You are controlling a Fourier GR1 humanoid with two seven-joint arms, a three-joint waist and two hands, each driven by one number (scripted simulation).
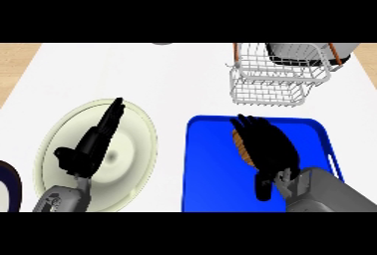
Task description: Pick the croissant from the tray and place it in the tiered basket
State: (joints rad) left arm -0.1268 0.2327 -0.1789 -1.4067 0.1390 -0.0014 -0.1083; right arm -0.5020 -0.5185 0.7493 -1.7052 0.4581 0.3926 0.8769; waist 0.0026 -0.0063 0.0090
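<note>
Reaching over croissant [239, 142] on blue tray [213, 189]; grasp not yet made.

Right hand [269, 149] above it, fingers extended, uncurled, hiding most of the pastry. Judged light, soft, flaky: take across the middle, not the tips. Tiered basket [276, 79] beyond tray's far edge. Left hand [92, 144] open, resting over plate [136, 164], left of tray.

croissant [239, 143]: mostly hidden under the right hand [269, 149]; only a brown sliver shows at the hand's left side. contact between fingers and croissant cannot be determined. blue tray [213, 169]: near edge cut off. dark-rimmed object [9, 184] at left edge: cut off, unidentifiable
</note>
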